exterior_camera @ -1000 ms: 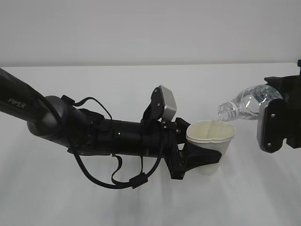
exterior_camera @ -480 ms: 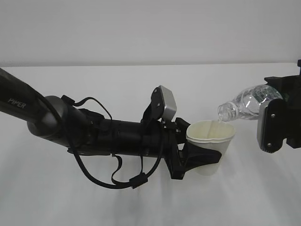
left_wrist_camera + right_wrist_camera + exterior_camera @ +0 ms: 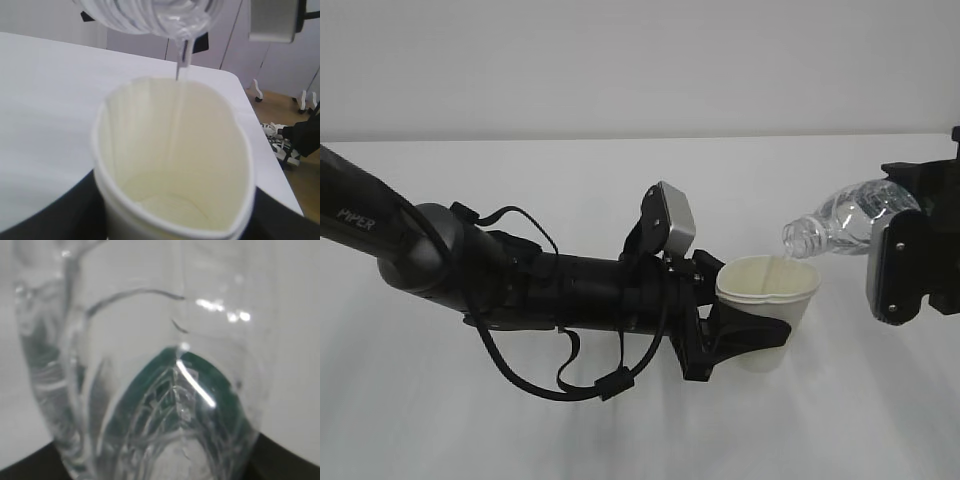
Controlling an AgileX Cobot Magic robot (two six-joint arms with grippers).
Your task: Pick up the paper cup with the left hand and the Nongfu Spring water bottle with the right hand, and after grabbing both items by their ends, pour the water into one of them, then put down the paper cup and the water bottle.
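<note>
The paper cup (image 3: pixel 767 290) is cream-white, upright and raised off the table, with its rim squeezed out of round. My left gripper (image 3: pixel 745 335) is shut on its lower wall; the black fingers (image 3: pixel 60 215) flank it in the left wrist view. The Nongfu Spring water bottle (image 3: pixel 840 220) lies tilted, with its open neck just above the cup's rim. My right gripper (image 3: pixel 898 240) is shut on its base end. A thin stream of water (image 3: pixel 181 65) falls from the bottle (image 3: pixel 145 12) into the cup (image 3: pixel 170 150). The right wrist view is filled by the clear bottle (image 3: pixel 150 365) and its green label.
The white table (image 3: pixel 620 420) runs under both arms, against a plain white wall. In the left wrist view the table's far corner (image 3: pixel 235 85) ends near grey cabinets, and chair casters (image 3: pixel 280 145) stand on the wooden floor beyond.
</note>
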